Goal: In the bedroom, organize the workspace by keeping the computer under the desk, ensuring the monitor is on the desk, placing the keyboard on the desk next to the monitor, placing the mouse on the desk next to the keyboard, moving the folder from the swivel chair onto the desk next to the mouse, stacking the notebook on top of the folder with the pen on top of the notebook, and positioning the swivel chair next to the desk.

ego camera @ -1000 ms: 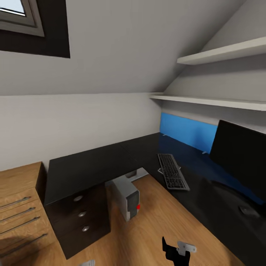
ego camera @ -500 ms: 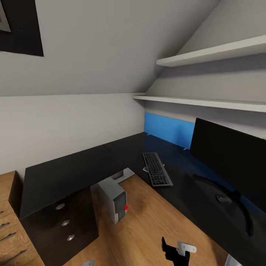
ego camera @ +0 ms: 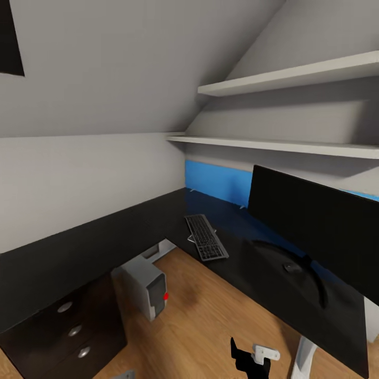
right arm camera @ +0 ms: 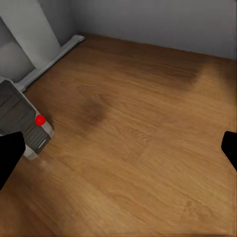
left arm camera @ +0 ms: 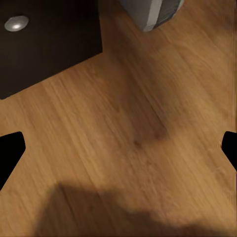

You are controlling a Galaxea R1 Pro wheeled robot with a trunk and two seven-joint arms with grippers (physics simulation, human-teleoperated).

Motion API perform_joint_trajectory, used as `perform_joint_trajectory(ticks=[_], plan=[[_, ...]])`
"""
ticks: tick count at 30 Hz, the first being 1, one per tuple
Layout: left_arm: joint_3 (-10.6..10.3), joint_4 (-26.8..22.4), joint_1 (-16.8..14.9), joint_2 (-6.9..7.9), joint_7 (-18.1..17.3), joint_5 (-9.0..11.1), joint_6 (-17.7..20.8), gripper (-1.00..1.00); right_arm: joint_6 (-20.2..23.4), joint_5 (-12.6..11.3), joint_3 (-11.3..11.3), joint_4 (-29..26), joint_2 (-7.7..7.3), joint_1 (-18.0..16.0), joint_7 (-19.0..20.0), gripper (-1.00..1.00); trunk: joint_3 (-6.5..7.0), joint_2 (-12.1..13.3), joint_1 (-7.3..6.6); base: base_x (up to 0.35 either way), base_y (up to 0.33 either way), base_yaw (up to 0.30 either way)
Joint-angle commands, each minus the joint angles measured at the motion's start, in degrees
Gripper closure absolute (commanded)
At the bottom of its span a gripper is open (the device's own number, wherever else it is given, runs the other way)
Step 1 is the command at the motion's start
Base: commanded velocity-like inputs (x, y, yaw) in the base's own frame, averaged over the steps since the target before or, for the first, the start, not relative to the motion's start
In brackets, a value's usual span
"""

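- Black L-shaped bench [ego camera: 95, 247] under 2 wall shelves [ego camera: 273, 143], wooden floor [ego camera: 210, 321] below.
- Monitor [ego camera: 316, 221] stands on the bench, keyboard [ego camera: 205, 237] just beside it.
- Computer [ego camera: 147, 284] sits on the floor under the bench.
- Right gripper [right arm camera: 118, 150] and left gripper [left arm camera: 118, 153] hang above the floor, jaws spread wide, holding nothing.

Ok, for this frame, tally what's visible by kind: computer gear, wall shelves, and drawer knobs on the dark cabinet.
Computer gear: 4 (monitor, keyboard, mouse, computer tower)
Wall shelves: 2 (upper shelf, lower shelf)
Drawer knobs: 3 (top knob, middle knob, bottom knob)
Total: 9
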Motion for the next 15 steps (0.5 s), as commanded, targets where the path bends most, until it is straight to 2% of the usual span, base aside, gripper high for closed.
perform_joint_trajectory(ticks=[1, 15], plan=[[-0.5, 0.0, 0.0, 0.06, 0.4, 0.6, -0.3, -1.0, -0.2, -0.6, -0.3, 0.1, 0.02, -0.1, 0.6, -1.0, -0.07, 0.0, 0.0, -0.018, 0.066, -0.295], [-0.5, 0.0, 0.0, 0.14, 0.4, 0.6, -0.3, -1.0, -0.2, -0.6, -0.2, 0.1, 0.05, -0.1, 0.6, -1.0, -0.1, 0.0, 0.0, -0.004, 0.015, -0.298]])
